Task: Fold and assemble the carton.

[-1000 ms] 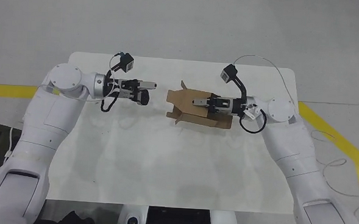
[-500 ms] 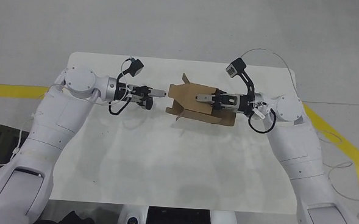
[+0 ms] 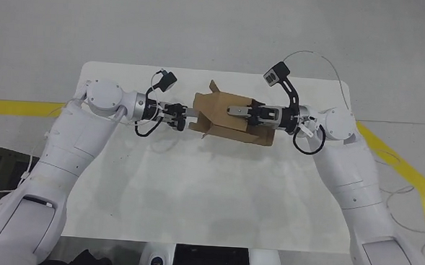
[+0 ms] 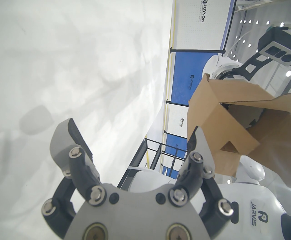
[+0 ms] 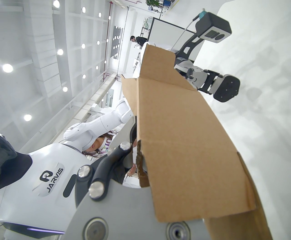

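White tabletop (image 3: 195, 197) is lying wide open toward the near edge, while the far edge is sitting close behind the carton (image 3: 234, 126). Carton's hanging over the far-middle, long axis running side to side, flapped open end facing the left gripper (image 4: 134, 127). Its fingers are spreading apart, and one looks to be touching a flap. Right gripper (image 3: 233, 110) is clamping the carton's top panel.

White table (image 3: 209, 197) standing on a grey floor (image 3: 218, 24), yellow stripe (image 3: 11, 107) running off from both its ends, carton (image 3: 217, 118) hanging over its far half, contact being unclear.
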Motion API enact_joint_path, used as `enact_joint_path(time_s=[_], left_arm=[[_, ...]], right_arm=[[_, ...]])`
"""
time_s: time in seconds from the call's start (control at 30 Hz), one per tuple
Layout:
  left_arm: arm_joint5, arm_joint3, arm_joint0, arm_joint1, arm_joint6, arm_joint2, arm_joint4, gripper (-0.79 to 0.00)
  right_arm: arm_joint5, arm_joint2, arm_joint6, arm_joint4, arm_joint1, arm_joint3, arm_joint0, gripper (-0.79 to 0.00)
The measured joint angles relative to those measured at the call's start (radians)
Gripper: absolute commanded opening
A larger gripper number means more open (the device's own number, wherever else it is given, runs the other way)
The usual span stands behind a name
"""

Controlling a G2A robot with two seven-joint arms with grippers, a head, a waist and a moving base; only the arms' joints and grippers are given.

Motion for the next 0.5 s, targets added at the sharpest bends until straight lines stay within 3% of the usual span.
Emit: enact_joint_path(time_s=[0.5], left_arm=[[-0.007,0.004,-0.016,-0.009,-0.05,-0.001,-0.066,0.0]], right_arm=[[-0.021,-0.055,-0.04,0.005,-0.016,0.046,0.022,-0.785]])
